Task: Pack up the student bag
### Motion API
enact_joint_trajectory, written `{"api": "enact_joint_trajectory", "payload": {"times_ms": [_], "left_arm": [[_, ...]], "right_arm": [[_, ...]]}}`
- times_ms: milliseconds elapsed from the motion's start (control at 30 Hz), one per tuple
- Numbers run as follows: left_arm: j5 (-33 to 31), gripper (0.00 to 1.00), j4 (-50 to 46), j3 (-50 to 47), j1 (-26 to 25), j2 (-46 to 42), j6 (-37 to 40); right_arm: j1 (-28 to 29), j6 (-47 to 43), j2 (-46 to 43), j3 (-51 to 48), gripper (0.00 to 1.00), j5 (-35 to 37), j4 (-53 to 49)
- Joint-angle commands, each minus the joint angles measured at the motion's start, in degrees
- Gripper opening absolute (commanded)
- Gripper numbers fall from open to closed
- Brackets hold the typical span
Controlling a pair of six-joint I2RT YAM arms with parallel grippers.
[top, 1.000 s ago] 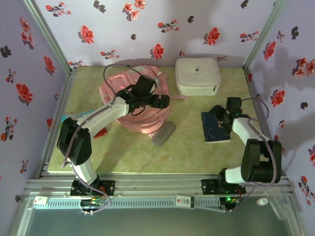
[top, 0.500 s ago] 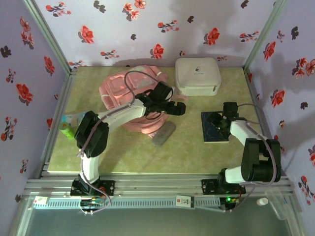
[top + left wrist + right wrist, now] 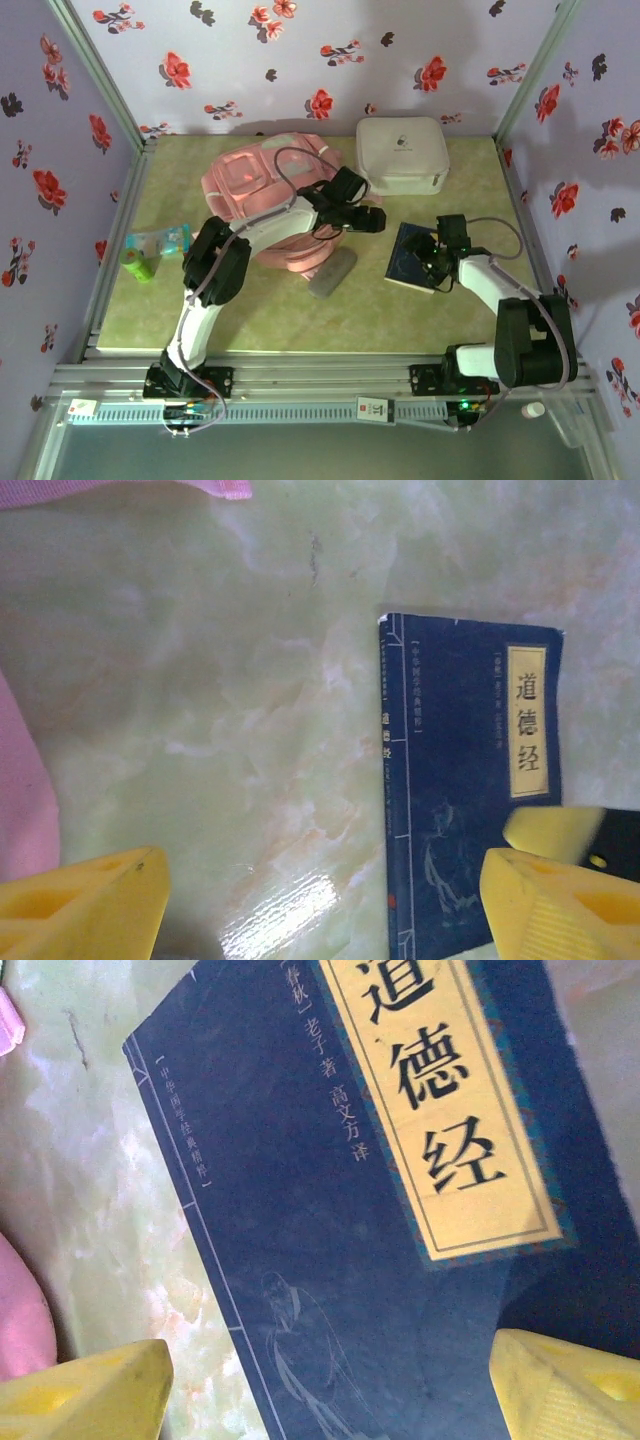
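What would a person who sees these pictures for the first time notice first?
The big pink student bag at the back of the table, left of centre, stands out first. Next comes the dark blue book with a yellow title label, lying right of the bag under the open right gripper. A white case sits behind it.

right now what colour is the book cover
The book is dark blue with a yellow title label; clearest in the right wrist view.
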Motion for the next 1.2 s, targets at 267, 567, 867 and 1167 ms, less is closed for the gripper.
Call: {"api": "enact_joint_trajectory", "payload": {"times_ms": [267,567,867,1167], "left_arm": [[3.75,0.75,-6.22,11.69,-4.23,10.45,-2.25],[6.58,0.59,-5.27,14.39,-5.32,14.61,-5.85],[8.08,0.48,-5.36,16.19,-5.41,17.06,-8.72],[8.08,0.42,-6.44,16.77,-5.28,17.87,-9.87]], "right_arm": [[-7.12,-14.62,1.85,5.62,0.6,6.87,-7.38],[-7.78,-17.62,6.88,5.75,0.33,6.31,-6.61],[-7.78,-18.16,9.3,5.82,0.31,5.27,-6.9],[-7.78,-18.14,11.66,5.76,0.31,-0.01,-5.11]]}}
